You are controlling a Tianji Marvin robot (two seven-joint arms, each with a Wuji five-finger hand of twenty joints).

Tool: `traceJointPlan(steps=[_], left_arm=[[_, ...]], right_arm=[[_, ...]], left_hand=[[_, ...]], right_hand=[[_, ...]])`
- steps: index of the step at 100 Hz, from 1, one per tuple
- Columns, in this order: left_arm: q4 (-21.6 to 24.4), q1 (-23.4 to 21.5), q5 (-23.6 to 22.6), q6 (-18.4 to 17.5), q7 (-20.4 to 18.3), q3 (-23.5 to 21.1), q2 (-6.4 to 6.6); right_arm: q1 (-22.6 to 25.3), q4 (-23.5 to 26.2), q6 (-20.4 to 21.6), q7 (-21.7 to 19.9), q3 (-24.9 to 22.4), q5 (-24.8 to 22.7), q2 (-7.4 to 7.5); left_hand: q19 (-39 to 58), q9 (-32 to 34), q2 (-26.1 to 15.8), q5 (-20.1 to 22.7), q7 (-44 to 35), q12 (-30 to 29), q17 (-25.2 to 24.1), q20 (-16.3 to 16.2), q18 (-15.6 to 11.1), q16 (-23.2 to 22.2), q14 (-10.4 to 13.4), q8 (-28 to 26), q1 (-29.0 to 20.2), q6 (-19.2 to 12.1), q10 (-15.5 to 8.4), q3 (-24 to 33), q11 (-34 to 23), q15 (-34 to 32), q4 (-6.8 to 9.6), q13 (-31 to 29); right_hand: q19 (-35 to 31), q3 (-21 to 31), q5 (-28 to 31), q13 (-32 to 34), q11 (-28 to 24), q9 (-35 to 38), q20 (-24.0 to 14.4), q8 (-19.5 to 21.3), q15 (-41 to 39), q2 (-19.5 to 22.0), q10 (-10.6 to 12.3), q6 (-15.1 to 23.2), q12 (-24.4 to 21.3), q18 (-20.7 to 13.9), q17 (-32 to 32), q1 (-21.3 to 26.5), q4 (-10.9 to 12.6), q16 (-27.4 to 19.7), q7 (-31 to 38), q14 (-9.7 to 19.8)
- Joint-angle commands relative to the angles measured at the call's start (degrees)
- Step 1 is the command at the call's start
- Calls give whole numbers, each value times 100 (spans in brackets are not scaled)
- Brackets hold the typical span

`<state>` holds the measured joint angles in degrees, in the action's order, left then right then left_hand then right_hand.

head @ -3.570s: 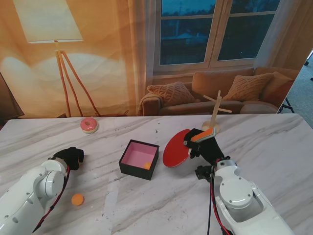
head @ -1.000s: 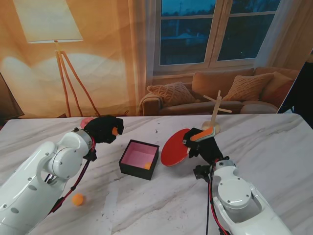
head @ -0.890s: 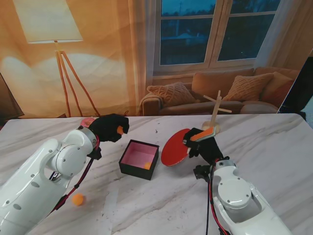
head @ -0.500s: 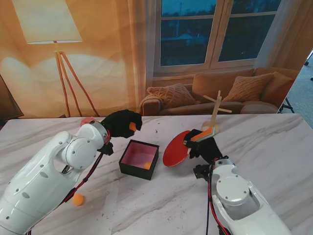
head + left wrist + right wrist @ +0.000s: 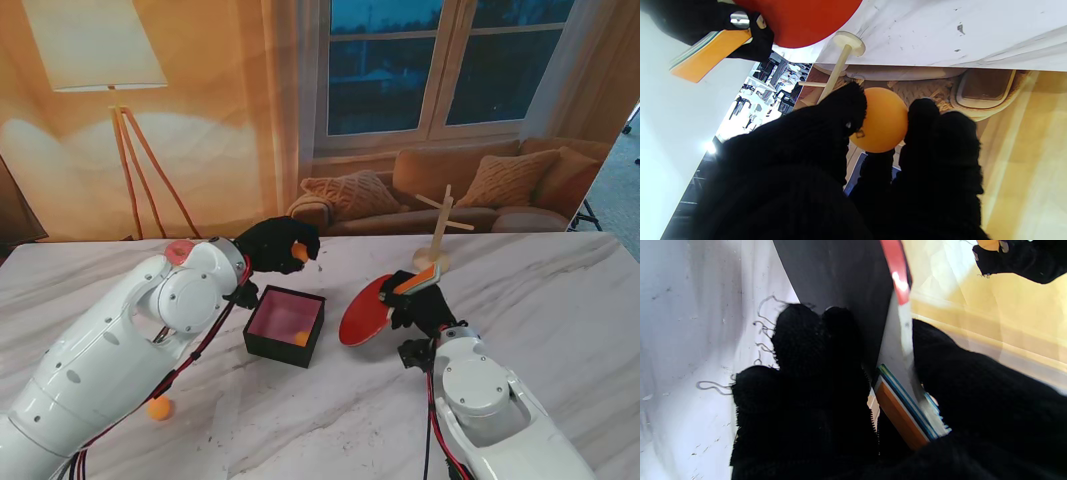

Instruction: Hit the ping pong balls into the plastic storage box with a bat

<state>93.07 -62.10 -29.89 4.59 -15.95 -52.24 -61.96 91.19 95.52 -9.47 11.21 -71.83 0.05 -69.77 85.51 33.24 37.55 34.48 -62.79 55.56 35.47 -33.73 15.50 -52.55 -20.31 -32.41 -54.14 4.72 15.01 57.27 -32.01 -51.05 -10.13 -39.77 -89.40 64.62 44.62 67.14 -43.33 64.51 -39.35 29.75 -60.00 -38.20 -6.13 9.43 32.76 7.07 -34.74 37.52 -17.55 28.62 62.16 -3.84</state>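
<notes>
- Up above the desk point(image 5: 560, 290), the left hand point(image 5: 272, 243) hangs over the far edge of the box point(image 5: 286, 325), its black-gloved fingers point(image 5: 840, 116) clamped on an orange ball point(image 5: 300, 253).
- From the left wrist, that ball point(image 5: 882, 119) sits pinched between thumb and fingertips, well clear of the desk top.
- The right hand point(image 5: 412, 300) has its fingers point(image 5: 813, 340) wrapped tight around the handle of the bat point(image 5: 365, 310), whose red face tilts toward the box, just to its right.
- The black box with a pink floor holds a second ball point(image 5: 300, 338) in its near right corner.
- A third ball point(image 5: 159, 407) lies loose on the desk, nearer to me and left of the box, beside the left arm.
</notes>
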Motion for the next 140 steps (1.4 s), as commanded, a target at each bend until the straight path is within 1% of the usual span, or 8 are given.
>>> traceJointPlan(steps=[1,78,88,101,112,119,132,140], left_arm=[[10,62,52,16,-38,36,-75],[77,261,499,-2,160,359,-205],[89,279,560,-18,168,405,-217],[91,309,642,-55,120,471,-218],[94,320,654,-87,75,497,-208],[121,303,656,-92,28,489,-192],[158,236,556,-107,87,439,-189],[184,184,429,-76,122,378,-178]], right_arm=[[15,17,-70,-88,-15,-7,-23],[-44,91,-57,-84,90,188,-47],[-55,173,15,-52,122,245,-56],[-81,313,121,-10,148,314,-66],[-98,432,243,-17,155,347,-58],[-94,502,320,-40,151,355,-46],[-97,510,395,-133,146,256,-9],[-86,463,362,-149,139,214,-5]], left_hand=[[286,404,-139,253,-224,278,67,-10,-727,-85,-339,-64,-483,219,74,135,-246,-231,-62,-262],[-1,296,-171,211,-13,83,-113,72,-579,74,-339,-6,-466,220,81,-49,-137,6,-71,-53],[-315,105,-189,129,241,-337,-390,48,-421,251,-327,27,-393,224,84,-144,-174,198,-50,227],[-1060,-200,-306,0,964,-1473,-1284,-139,-43,879,-302,156,-165,258,47,-311,-181,615,2,822],[-1522,-230,-477,-100,1554,-1953,-1782,-97,216,1169,-350,280,116,251,-13,-399,64,1089,57,1034],[-1904,-142,-577,-112,1878,-2180,-2182,-33,412,1460,-344,291,317,184,-120,-538,238,1486,91,1104],[-2260,-157,-676,-126,2092,-2379,-2495,88,437,1669,-175,302,452,152,-107,-652,430,1757,120,1187],[-2184,-161,-684,-125,2106,-2394,-2401,56,477,1669,-181,272,478,129,-211,-667,421,1726,122,1097]], right_hand=[[61,187,290,-162,-109,151,-37,74,179,230,378,55,75,-239,44,329,132,69,126,332],[57,185,296,-172,-99,153,-42,78,183,230,391,73,79,-239,55,320,130,70,121,328],[57,186,295,-176,-97,151,-42,81,185,233,398,82,81,-239,55,319,130,70,121,331],[58,184,289,-176,-97,152,-43,85,186,240,405,84,85,-239,55,317,130,70,119,331],[58,181,289,-177,-96,152,-43,86,188,239,410,90,86,-239,55,312,128,70,118,339],[58,181,290,-173,-97,157,-43,86,189,239,414,94,87,-239,55,308,128,70,118,344],[58,183,290,-168,-94,157,-43,88,192,238,419,96,87,-239,55,303,127,69,118,348],[60,190,286,-161,-94,160,-41,88,195,237,413,98,87,-248,45,304,128,68,117,356]])
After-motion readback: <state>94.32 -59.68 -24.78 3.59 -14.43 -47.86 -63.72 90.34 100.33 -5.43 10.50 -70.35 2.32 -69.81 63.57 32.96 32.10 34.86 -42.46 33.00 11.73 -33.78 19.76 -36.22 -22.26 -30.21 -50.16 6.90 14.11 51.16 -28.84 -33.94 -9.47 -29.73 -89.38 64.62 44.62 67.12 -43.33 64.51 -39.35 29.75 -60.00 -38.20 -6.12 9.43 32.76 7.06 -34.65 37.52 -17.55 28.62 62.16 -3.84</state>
